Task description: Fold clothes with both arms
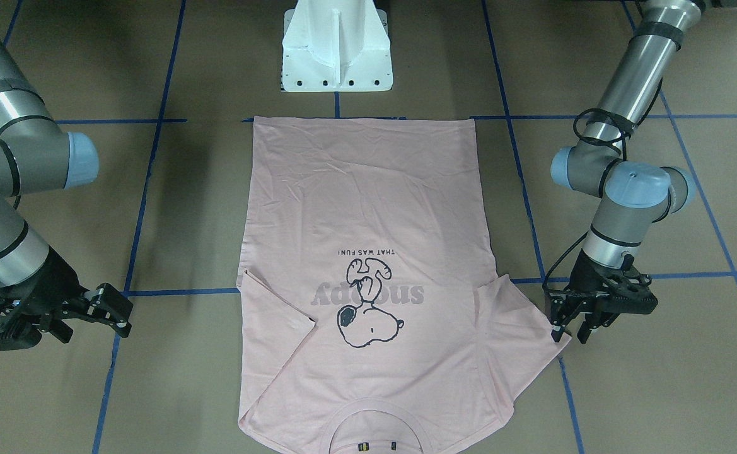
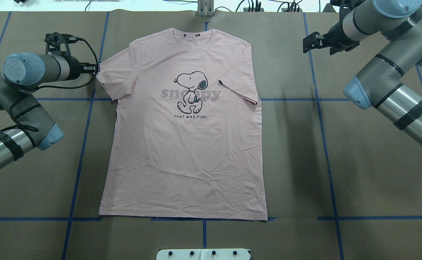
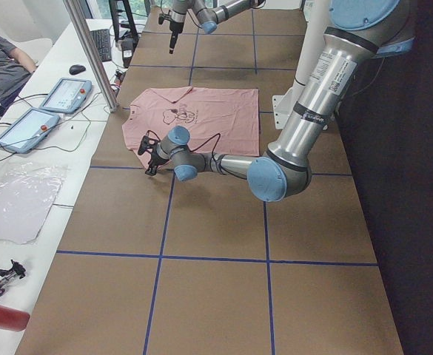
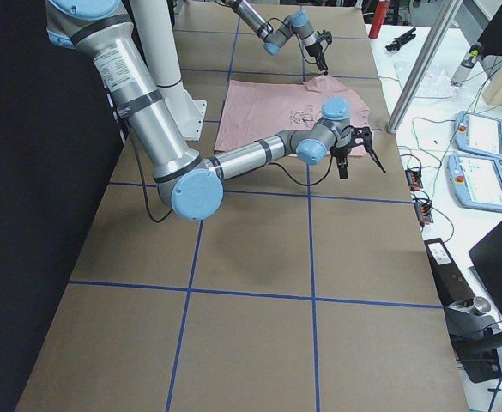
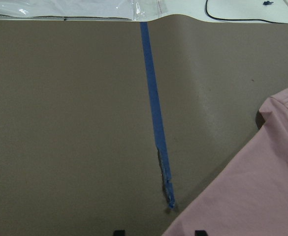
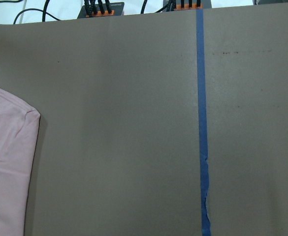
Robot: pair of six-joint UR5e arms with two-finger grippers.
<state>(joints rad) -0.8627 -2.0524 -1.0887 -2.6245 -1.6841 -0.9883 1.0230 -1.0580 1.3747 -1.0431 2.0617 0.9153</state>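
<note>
Underneath everything, a brown-papered desk (image 2: 340, 162) gridded with blue tape (image 2: 324, 144).

Spread flat at its middle, print up, the pale pink T-shirt (image 2: 185, 162): hem toward the white pedestal base (image 1: 336, 50), collar toward the far edge, one sleeve out to the side, the other folded in over the body. Looks laid out that way to give each arm its own side to lift. One sleeve fold made already, judging from the uneven outline.

Reaching in low on one side of the shirt, the left arm (image 2: 19, 108); coming in higher on the other side, the right arm (image 2: 387, 76).

Left end effector (image 1: 568, 337): pointed down at the tip of the near sleeve (image 1: 519, 315), fingers spread to either side of the sleeve hem in the wrist view. Not clamped on the cloth. Seems poised to pinch the hem and carry the sleeve inward.

Right end effector (image 1: 126, 320): also spread open and holding nothing, well apart from the other sleeve (image 2: 239, 81), bare paper between. Probably needs to close that gap before any matched two-armed lift.

Smallest of all, two tiny labels (image 2: 191, 35) inside the collar, handy as a centre mark for the fold lines.
</note>
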